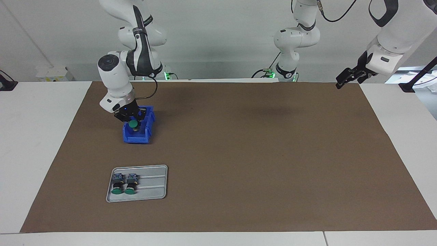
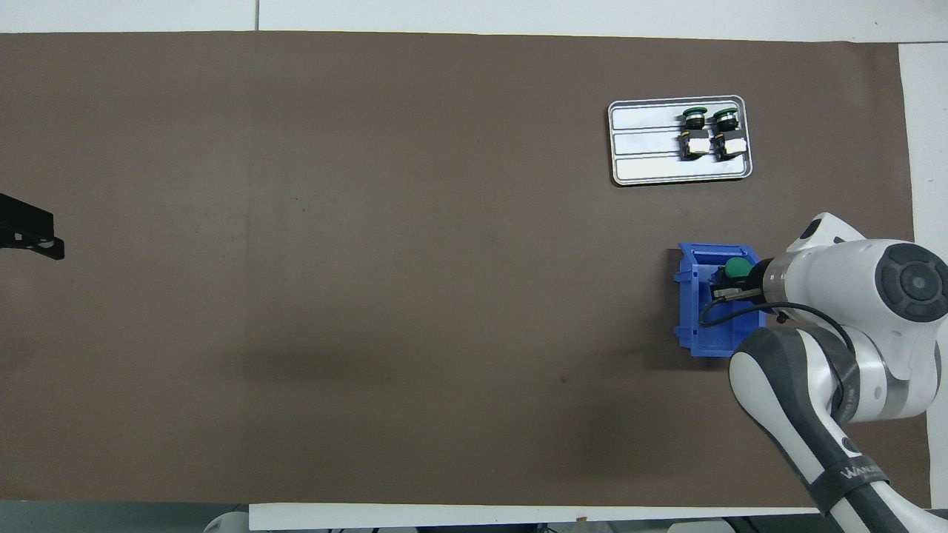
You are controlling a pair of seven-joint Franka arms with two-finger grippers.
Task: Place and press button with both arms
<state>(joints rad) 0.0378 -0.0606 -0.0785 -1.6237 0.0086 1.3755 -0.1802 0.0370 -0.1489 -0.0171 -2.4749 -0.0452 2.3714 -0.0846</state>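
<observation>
Right tool, one button; tray, two.

Matt metal tray, plastic bin

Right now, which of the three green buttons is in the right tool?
The button over the blue bin, clamped in the right tool. The other two buttons lie side by side on the metal tray.
</observation>
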